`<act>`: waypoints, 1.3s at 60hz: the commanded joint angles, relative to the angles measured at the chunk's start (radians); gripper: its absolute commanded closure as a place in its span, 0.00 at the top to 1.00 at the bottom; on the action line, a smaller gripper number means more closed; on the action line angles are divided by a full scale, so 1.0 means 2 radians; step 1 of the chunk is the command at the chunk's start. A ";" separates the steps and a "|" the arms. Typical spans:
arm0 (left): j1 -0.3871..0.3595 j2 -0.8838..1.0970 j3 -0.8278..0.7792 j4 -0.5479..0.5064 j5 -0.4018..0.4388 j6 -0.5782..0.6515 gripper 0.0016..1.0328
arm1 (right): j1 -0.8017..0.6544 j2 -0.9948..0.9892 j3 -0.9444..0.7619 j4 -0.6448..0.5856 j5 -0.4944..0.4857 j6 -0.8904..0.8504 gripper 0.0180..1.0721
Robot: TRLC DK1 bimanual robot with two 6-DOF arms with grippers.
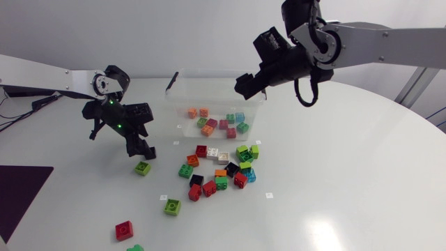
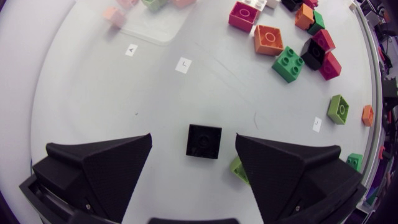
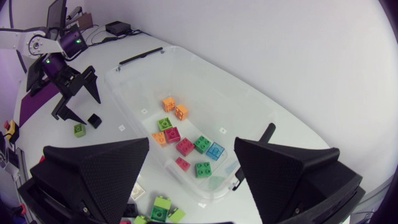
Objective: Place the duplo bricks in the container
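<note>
Head view: green brick (image 1: pixel 135 248) is cut off by the lower edge. Black brick (image 1: pixel 148 153) can hardly be told from the black fingertips of the left gripper (image 1: pixel 142 150).

Left wrist view: lime brick (image 2: pixel 237 169) is half covered by a finger (image 2: pixel 292 177). Blurred bricks (image 2: pixel 115 15) in the container (image 2: pixel 149 31), far ahead, are cut by the frame edge.

Right wrist view: loose bricks (image 3: pixel 163 208) btw. the fingers (image 3: pixel 93 180) are mostly hidden; no. can't be given.

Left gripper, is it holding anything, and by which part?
Nothing held: the left gripper is open, and the black duplo brick lies between its fingers, touching neither.
</note>
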 commanded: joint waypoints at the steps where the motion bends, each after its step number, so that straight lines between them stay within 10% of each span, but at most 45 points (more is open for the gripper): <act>1: 0.005 0.021 0.020 -0.015 -0.002 0.038 0.90 | 0.004 -0.026 -0.040 0.001 -0.002 -0.011 0.95; 19: 0.008 0.060 0.037 -0.025 -0.001 0.058 0.88 | 0.004 -0.112 -0.172 0.010 -0.012 -0.019 0.95; 54: 0.001 0.054 0.006 -0.024 0.014 0.042 0.25 | 0.062 -0.135 -0.307 -0.010 0.031 -0.015 0.95; 78: -0.010 -0.040 -0.052 -0.034 0.026 0.025 0.23 | 0.111 -0.067 -0.301 0.003 0.062 -0.008 0.86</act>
